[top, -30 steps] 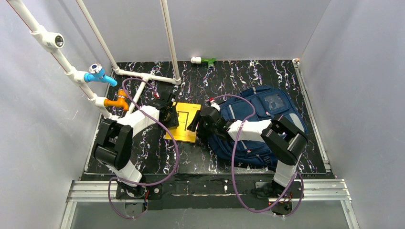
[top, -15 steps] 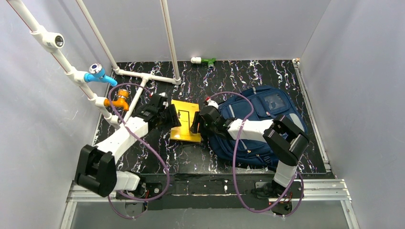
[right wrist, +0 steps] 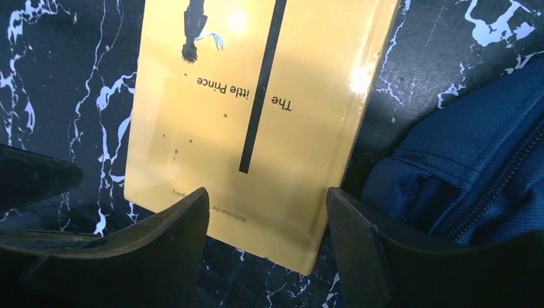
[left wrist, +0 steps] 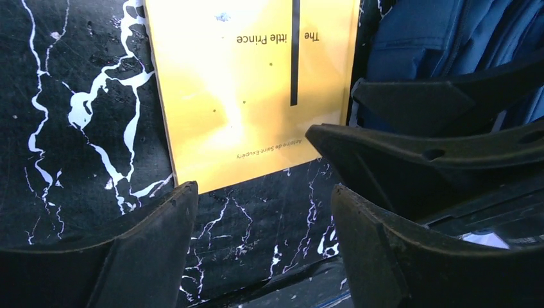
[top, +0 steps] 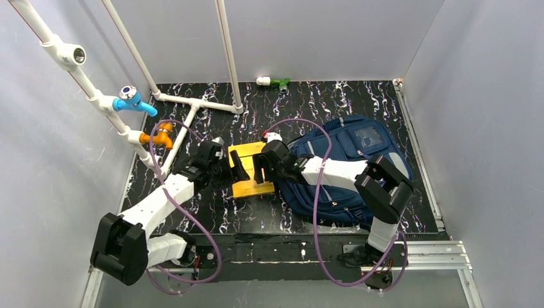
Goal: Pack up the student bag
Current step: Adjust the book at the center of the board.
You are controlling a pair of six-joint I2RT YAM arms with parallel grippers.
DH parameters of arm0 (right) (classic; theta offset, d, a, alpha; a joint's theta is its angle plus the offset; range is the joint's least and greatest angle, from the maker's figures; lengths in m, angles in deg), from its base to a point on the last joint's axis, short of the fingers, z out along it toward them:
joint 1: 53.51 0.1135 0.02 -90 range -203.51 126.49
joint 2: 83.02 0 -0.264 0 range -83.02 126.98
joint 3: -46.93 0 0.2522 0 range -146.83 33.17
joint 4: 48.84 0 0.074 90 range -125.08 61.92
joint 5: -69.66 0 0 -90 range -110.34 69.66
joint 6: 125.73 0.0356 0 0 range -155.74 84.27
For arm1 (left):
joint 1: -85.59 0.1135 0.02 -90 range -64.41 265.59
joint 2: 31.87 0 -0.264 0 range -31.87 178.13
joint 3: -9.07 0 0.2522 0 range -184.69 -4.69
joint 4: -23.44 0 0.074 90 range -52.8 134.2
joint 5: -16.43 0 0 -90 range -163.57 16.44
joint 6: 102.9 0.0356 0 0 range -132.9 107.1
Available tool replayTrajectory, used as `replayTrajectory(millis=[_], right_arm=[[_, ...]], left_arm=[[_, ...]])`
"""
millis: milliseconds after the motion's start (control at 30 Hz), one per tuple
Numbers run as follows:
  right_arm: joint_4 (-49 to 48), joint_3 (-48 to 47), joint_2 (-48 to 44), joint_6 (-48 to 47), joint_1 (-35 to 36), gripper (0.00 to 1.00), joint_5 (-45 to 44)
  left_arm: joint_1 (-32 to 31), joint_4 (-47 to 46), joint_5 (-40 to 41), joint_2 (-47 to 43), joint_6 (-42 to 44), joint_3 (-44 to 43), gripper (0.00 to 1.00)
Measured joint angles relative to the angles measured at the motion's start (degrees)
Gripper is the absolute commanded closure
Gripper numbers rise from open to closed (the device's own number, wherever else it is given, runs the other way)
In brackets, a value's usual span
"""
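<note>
The student bag (top: 349, 168), a large navy backpack with grey zip stripes, lies on the right of the black marbled mat. A yellow book, "The Little Prince" (top: 251, 171), lies flat just left of it. My left gripper (top: 235, 172) is open at the book's left near corner, with bare mat between its fingers in the left wrist view (left wrist: 263, 218). My right gripper (top: 259, 168) is open and low over the book's near right corner (right wrist: 266, 218). The book (right wrist: 256, 109) and the bag's fabric (right wrist: 471, 160) fill the right wrist view. The book (left wrist: 250, 83) also shows in the left wrist view.
A white pipe frame (top: 192, 102) with a blue valve (top: 131, 99) and an orange valve (top: 160, 136) stands at the back left. A green and white fitting (top: 274, 81) lies at the back wall. Grey walls close in three sides.
My left arm has stretched out and its gripper has moved nearer and rightwards to the book's near left corner. My right gripper has stayed in about the same place. The book has shifted slightly.
</note>
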Motion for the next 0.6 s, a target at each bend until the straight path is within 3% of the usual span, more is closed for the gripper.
replayTrajectory(millis=[100,333,600], right_arm=[[0.07,0.02,0.0,-0.87,0.48,0.25,-0.52],[0.98,0.02,0.0,-1.66,0.59,0.48,-2.86],[1.4,0.09,0.0,-1.86,0.59,0.51,-3.39]], left_arm=[[-0.09,0.04,1.44,-0.68,-1.03,0.11,0.2],[-0.07,-2.73,3.58,3.58,-3.48,2.08,0.23],[-0.09,-4.52,4.87,3.34,-4.66,4.59,0.23]])
